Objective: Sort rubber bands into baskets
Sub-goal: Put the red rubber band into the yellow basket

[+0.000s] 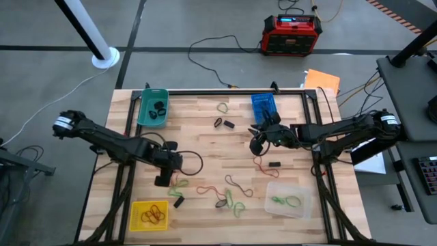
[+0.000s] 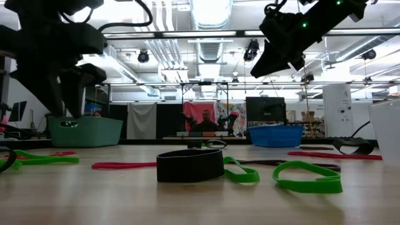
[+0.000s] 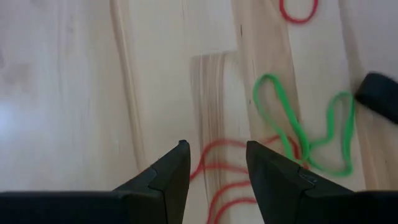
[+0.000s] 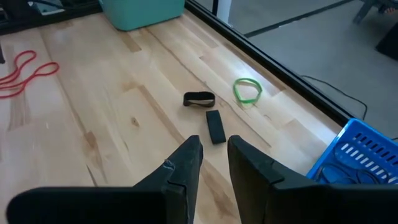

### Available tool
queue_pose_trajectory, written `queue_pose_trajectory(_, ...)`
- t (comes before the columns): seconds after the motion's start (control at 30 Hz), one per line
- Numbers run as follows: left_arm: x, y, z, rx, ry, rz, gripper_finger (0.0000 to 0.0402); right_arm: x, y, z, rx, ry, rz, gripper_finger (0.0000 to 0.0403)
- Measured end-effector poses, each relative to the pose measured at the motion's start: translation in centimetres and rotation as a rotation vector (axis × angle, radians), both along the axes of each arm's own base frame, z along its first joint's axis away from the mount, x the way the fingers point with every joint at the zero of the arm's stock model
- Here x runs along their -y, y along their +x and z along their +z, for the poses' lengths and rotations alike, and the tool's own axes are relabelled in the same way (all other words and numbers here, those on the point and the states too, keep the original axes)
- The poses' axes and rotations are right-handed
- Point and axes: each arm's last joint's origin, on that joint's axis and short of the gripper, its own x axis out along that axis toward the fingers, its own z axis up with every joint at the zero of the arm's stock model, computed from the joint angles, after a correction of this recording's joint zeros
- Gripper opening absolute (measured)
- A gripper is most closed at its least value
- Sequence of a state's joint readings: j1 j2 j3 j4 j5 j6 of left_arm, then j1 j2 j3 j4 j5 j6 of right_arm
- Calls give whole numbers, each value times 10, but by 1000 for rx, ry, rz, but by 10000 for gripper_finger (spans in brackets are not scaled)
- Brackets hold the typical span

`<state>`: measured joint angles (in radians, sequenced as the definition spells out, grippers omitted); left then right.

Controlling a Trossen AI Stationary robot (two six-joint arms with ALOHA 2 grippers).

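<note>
Rubber bands in red, green and black lie scattered on the wooden table (image 1: 205, 147). My left gripper (image 1: 164, 181) points down at the near left, open, its fingers (image 3: 171, 171) still above a red band (image 3: 217, 168) on the table; a green band (image 3: 305, 130) lies beside it. My right gripper (image 1: 257, 142) hovers near the blue basket (image 1: 265, 107), open by a narrow gap (image 4: 214, 144) with nothing between the fingers. Two black bands (image 4: 199, 99) and a green one (image 4: 247, 89) lie ahead of it. The teal (image 1: 153, 107), yellow (image 1: 149, 215) and clear basket (image 1: 288, 199) hold bands.
A cluster of red, green and black bands (image 1: 232, 198) lies at the near middle; a red band (image 1: 263, 164) and a black one (image 1: 274, 165) lie at the right. Off the table: red-and-black box (image 1: 292, 34), orange sheet (image 1: 322, 80), white pole base (image 1: 104, 58). A person (image 2: 206, 119) sits far behind.
</note>
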<state>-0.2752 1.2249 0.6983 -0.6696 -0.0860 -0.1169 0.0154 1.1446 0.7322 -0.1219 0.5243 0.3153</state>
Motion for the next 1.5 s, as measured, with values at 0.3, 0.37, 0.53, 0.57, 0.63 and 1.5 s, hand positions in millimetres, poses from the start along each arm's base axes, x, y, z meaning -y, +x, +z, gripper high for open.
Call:
queue_pose_trajectory(0.3,3,11,-28,-136,29,28,142,0,0,-1,-3,-1,1,80)
queue_pose_trajectory(0.37,4,13,-34,-166,40,29,142,0,0,-1,-3,-1,1,83)
queue_pose_trajectory(0.53,4,16,-41,-205,62,23,142,0,-1,-2,-8,-1,1,89)
queue_pose_trajectory(0.57,4,15,-43,-221,67,22,142,0,-1,-3,-11,-1,1,89)
queue_pose_trajectory(0.63,3,13,-46,-272,82,23,142,0,-2,-4,-13,-1,1,88)
queue_pose_trajectory(1.5,4,19,-55,-263,132,-15,9,0,-2,-5,-16,-1,0,80)
